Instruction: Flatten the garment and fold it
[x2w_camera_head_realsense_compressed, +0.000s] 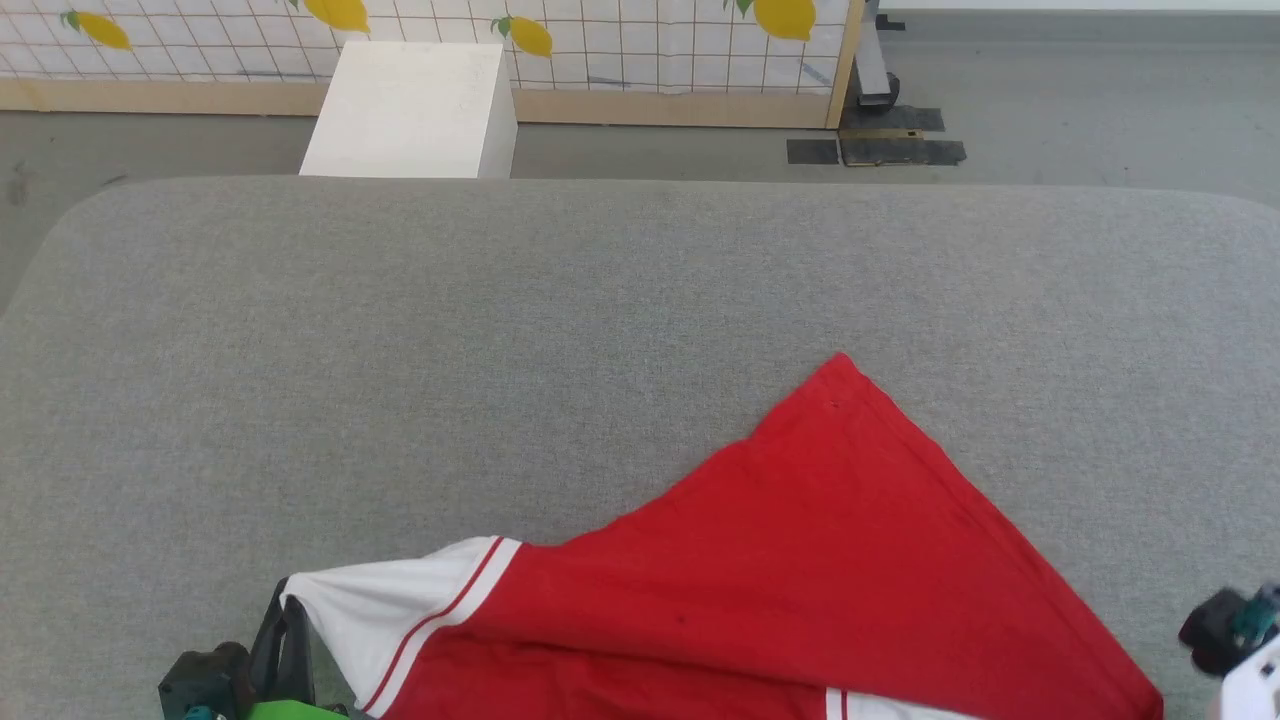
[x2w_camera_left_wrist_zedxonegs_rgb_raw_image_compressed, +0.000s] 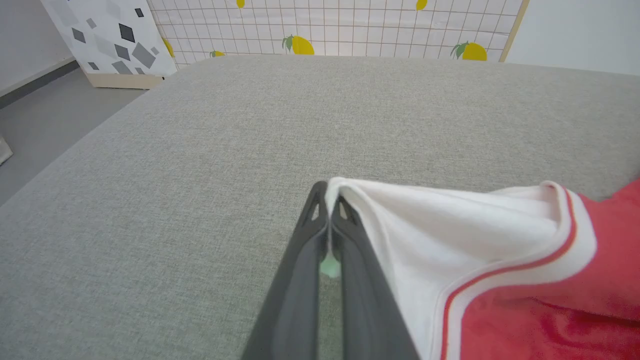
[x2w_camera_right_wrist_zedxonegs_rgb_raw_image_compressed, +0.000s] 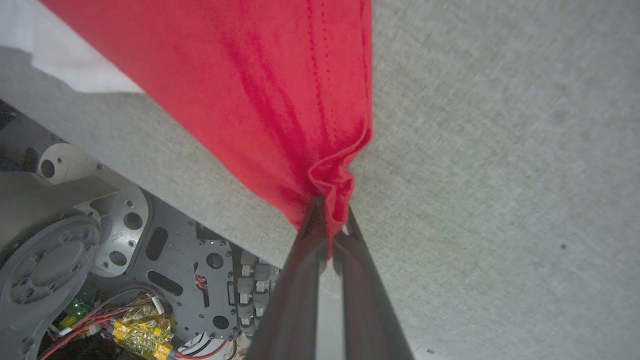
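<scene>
The garment (x2w_camera_head_realsense_compressed: 780, 560), red with white short sleeves and red striped trim, lies spread over the near part of the grey padded table (x2w_camera_head_realsense_compressed: 500, 330), one red corner pointing away from me. My left gripper (x2w_camera_head_realsense_compressed: 283, 612) is shut on the tip of the white sleeve (x2w_camera_left_wrist_zedxonegs_rgb_raw_image_compressed: 450, 225) at the lower left; in the left wrist view its dark fingers (x2w_camera_left_wrist_zedxonegs_rgb_raw_image_compressed: 325, 200) pinch that sleeve's edge. In the right wrist view my right gripper (x2w_camera_right_wrist_zedxonegs_rgb_raw_image_compressed: 327, 212) is shut on a bunched red corner of the garment (x2w_camera_right_wrist_zedxonegs_rgb_raw_image_compressed: 280, 90) near the table's front edge. Its wrist (x2w_camera_head_realsense_compressed: 1235, 630) shows at the lower right.
A white box (x2w_camera_head_realsense_compressed: 415, 110) stands on the floor beyond the table's far edge, before a lemon-patterned tiled panel (x2w_camera_head_realsense_compressed: 600, 40). Dark tape patches (x2w_camera_head_realsense_compressed: 880, 145) lie on the floor at the back right. My own wheeled base (x2w_camera_right_wrist_zedxonegs_rgb_raw_image_compressed: 125, 260) shows below the table's edge.
</scene>
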